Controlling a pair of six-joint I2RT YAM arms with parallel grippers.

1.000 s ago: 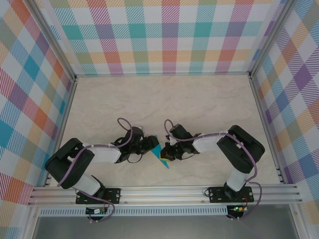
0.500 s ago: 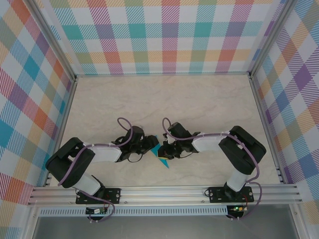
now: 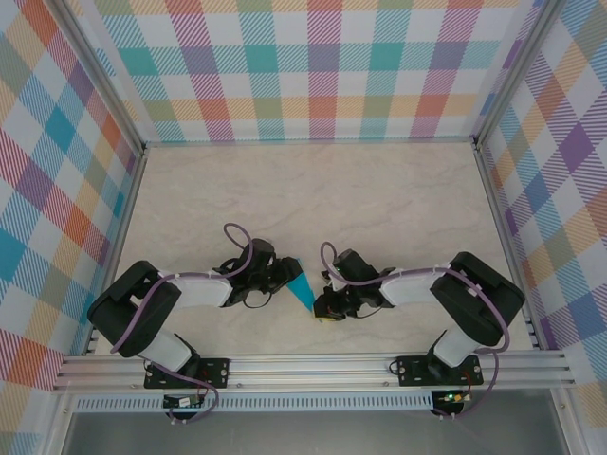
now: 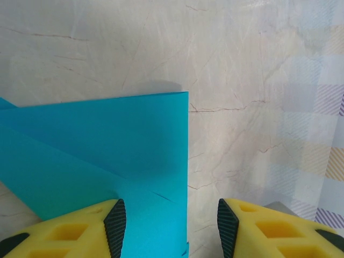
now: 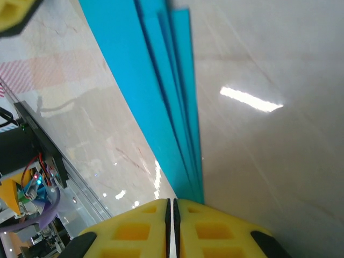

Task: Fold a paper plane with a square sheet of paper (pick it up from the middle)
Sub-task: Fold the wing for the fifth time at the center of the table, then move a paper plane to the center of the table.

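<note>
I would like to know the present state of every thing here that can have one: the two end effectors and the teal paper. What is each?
Left end effector: open, jaws apart above the paper's edge.
Right end effector: shut, fingers almost touching; the paper's narrow end reaches them, but a grip is not clear.
Folded paper: folded into several layers, narrow, lying on the table.

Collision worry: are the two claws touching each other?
Apart. The top view shows the left claw and right claw separated, with the folded teal paper between them.
</note>
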